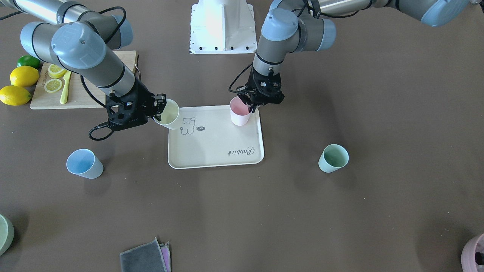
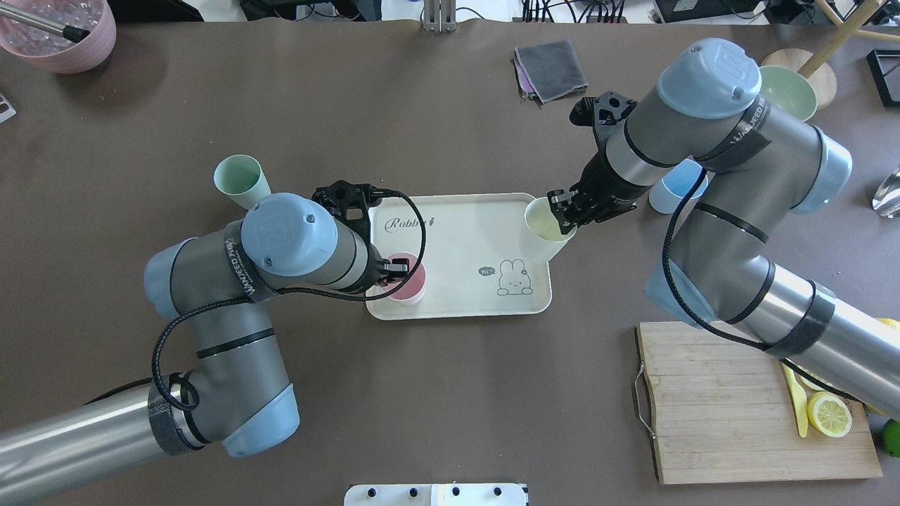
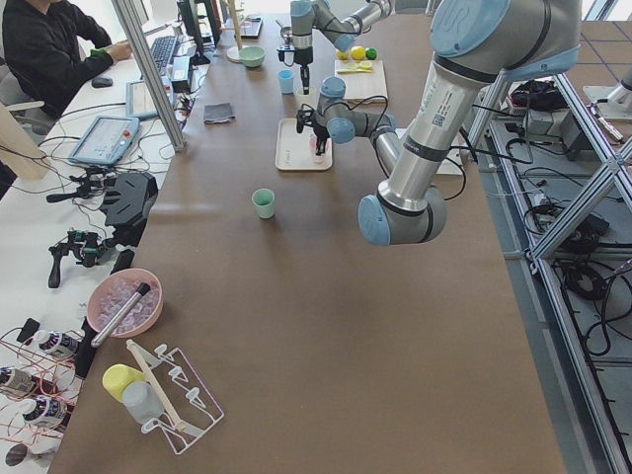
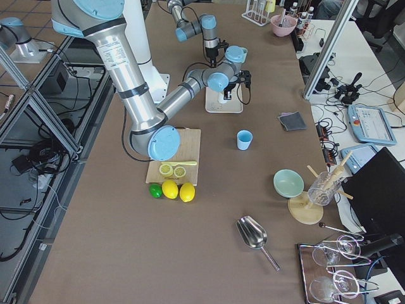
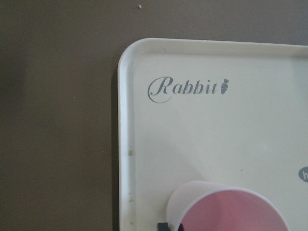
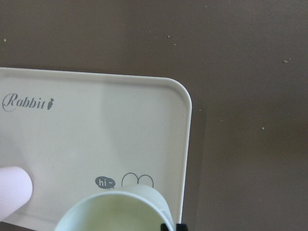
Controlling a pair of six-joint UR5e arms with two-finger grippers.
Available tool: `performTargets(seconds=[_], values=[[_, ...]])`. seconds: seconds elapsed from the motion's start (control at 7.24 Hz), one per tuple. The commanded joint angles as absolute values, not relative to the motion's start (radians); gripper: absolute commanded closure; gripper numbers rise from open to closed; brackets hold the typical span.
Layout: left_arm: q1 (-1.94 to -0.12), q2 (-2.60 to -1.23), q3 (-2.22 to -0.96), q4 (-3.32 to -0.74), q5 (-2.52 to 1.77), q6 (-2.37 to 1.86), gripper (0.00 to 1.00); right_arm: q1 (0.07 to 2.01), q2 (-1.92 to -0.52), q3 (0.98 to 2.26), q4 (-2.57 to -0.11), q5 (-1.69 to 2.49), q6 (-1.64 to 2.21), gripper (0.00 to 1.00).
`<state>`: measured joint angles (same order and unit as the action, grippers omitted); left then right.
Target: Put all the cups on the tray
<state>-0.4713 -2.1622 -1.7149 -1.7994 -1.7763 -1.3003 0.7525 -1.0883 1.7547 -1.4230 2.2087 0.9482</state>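
The cream tray (image 1: 215, 153) (image 2: 457, 211) lies mid-table. My left gripper (image 1: 251, 107) (image 2: 397, 270) is shut on the rim of the pink cup (image 1: 240, 113) (image 2: 408, 284), which stands upright in a tray corner; the cup also shows in the left wrist view (image 5: 231, 211). My right gripper (image 1: 162, 107) (image 2: 562, 211) is shut on the pale yellow cup (image 1: 169, 115) (image 2: 547, 223), held tilted over the tray's opposite edge (image 6: 185, 144). The light blue cup (image 1: 84, 163) (image 2: 678, 186) and the mint green cup (image 1: 333, 158) (image 2: 241, 179) stand on the table, on either side of the tray.
A wooden cutting board (image 1: 45, 101) (image 2: 717, 400) with lemon slices and a yellow knife lies by my right arm, with lemons (image 1: 23, 76) beside it. A grey cloth (image 2: 552, 69), a pale green dish (image 2: 787, 91) and a mauve pot (image 2: 60, 31) stand along the far edge.
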Motion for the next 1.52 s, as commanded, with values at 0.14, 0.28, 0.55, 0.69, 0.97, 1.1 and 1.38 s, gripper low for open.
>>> performTargets(seconds=[0.14, 0.28, 0.55, 0.69, 0.97, 1.1, 1.38], values=[[-0.601, -2.161, -1.796, -1.705, -1.904, -1.188, 0.03, 0.694, -1.06, 1.711, -1.419, 2.14, 0.969, 1.0], [-0.708, -2.155, -1.833, -1.64, -1.987, -1.058, 0.03, 0.672, -1.051, 1.689, -1.417, 2.117, 0.982, 1.0], [-0.895, -2.123, -1.812, -1.588, -2.096, -0.816, 0.03, 0.637, -1.045, 1.636, -1.364, 2.065, 0.985, 1.0], [-0.944, -2.114, -1.772, -1.589, -2.126, -0.725, 0.03, 0.635, -1.043, 1.623, -1.341, 2.066, 1.003, 0.92], [-0.982, -2.111, -1.695, -1.603, -2.125, -0.622, 0.03, 0.643, -1.014, 1.634, -1.341, 2.072, 1.092, 0.0], [-0.977, -2.074, -1.68, -1.624, -2.117, -0.617, 0.03, 0.666, -1.011, 1.652, -1.348, 2.092, 1.1, 0.0], [-0.977, -2.031, -1.596, -1.797, -2.115, -0.632, 0.03, 0.745, -1.014, 1.707, -1.389, 2.19, 1.098, 0.0]])
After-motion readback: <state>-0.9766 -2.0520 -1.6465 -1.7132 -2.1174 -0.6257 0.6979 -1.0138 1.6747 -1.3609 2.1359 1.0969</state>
